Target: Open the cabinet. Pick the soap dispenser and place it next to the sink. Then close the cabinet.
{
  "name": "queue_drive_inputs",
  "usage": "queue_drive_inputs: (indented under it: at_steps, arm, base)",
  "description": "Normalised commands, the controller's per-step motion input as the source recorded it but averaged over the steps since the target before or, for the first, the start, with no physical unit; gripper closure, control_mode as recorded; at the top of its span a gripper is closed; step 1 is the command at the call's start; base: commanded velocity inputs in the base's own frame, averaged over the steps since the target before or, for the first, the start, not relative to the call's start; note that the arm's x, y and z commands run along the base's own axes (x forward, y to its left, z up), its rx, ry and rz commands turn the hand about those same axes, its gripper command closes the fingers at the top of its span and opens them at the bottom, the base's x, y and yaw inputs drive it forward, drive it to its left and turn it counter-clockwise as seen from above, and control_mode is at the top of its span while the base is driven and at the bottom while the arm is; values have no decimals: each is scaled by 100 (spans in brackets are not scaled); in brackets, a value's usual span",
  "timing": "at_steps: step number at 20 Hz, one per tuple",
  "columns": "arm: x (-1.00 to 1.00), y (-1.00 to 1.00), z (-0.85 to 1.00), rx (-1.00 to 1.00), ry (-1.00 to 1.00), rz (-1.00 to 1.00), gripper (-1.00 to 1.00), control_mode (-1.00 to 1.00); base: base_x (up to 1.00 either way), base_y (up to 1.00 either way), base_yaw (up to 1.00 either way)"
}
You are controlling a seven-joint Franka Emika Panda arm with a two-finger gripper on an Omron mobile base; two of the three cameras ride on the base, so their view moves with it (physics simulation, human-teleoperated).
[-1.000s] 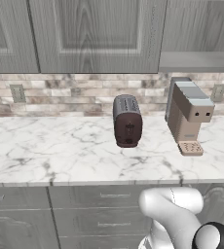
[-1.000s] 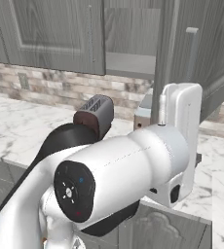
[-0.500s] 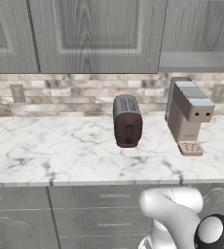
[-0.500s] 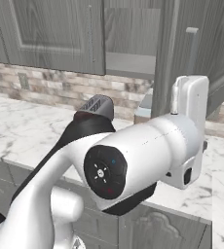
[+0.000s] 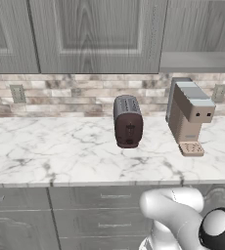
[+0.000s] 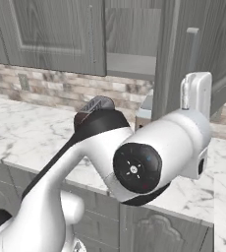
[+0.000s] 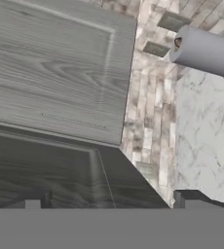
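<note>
Marble counter (image 5: 60,156) carries toaster (image 5: 128,121) and coffee machine (image 5: 189,116); cabinet (image 6: 193,59) door ajar (bare shelf inside), gripper (image 7: 109,204) fingers spread, grasping nothing.

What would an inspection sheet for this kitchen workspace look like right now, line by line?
Surface: marble counter, bare apart from the appliances.
Job's things: cabinet with right door swung open, grey shelf exposed; no soap dispenser can be made out.
Clutter: dark toaster and beige coffee machine standing apart on the counter; a paper towel roll by the wall.
Pincer: pincer open, holding nothing, facing a grey door panel.
Cables: nothing seen.
Surroundings: brick backsplash with wall outlets, grey drawers below the counter.
</note>
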Motion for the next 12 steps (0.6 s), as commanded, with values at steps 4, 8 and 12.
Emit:
queue_drive_inputs:
  at_steps: [4, 8, 12]
  arm:
    - [34, 10, 0, 0, 0, 14, -100, -100]
    - [31, 22, -1, 0, 0, 14, -100, -100]
    - [29, 31, -1, 0, -1, 12, -100, -100]
  base:
    - [0, 0, 0]
    - [0, 0, 0]
    - [0, 0, 0]
